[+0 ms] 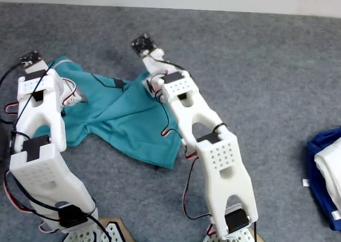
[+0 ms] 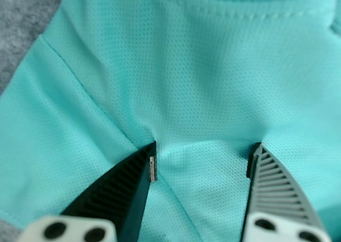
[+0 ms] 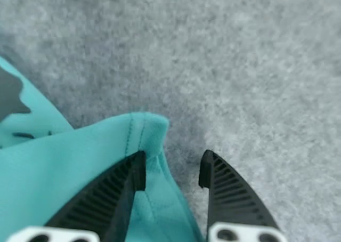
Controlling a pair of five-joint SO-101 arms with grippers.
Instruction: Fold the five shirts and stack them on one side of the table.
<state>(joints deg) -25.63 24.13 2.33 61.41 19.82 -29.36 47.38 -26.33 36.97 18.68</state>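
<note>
A teal shirt [image 1: 128,119] lies crumpled and partly spread on the grey table, a dark print showing near its collar. My left gripper [image 2: 202,162] stands open, both fingertips pressed down on the teal fabric [image 2: 202,82], which puckers between them. In the high view the left gripper [image 1: 74,97] sits over the shirt's left part. My right gripper [image 3: 173,169] is open at the shirt's far right corner [image 3: 146,127], with a folded edge of the cloth lying between its fingers. From above, the right gripper [image 1: 149,81] is at that same corner.
At the table's right edge lies a pile with a blue shirt [image 1: 321,170] and a white one [image 1: 333,164] on it. Bare grey felt [image 1: 256,66] stretches between the teal shirt and that pile. Both arm bases stand at the near edge.
</note>
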